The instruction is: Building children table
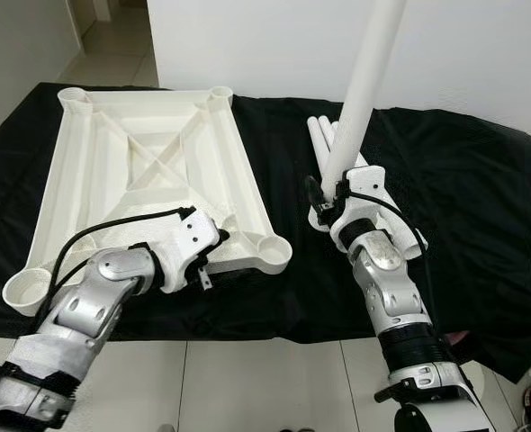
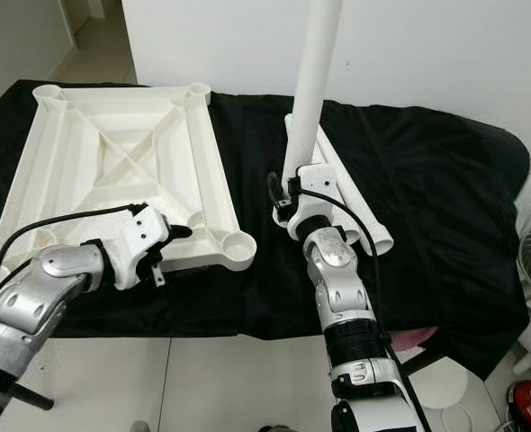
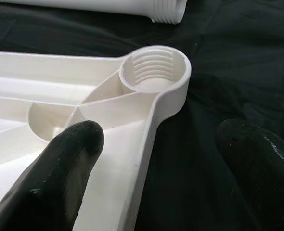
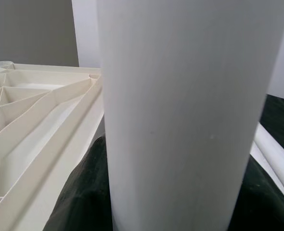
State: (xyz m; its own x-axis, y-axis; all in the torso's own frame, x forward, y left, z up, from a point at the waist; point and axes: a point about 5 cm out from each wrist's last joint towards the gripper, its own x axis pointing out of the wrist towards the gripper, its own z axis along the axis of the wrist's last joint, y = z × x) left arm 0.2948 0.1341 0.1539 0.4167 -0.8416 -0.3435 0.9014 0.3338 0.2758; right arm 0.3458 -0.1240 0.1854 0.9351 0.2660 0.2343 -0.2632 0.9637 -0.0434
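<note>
A long white plastic table leg point(image 1: 364, 81) is held upright, clamped in the right gripper point(image 1: 333, 193), beside the upturned white ribbed tabletop point(image 1: 148, 162); the left gripper point(image 1: 213, 241), fingers spread, straddles its rim. The leg's threaded end is best aligned squarely over the near threaded corner socket point(image 3: 154, 72) before turning.

The upright table leg point(image 1: 366, 85) is running off the frame's top edge, its lower end hiding behind the right gripper point(image 1: 335, 200), whose fingers are staying unreadable.

text: none readable | labels: none (all surfaces plain)
</note>
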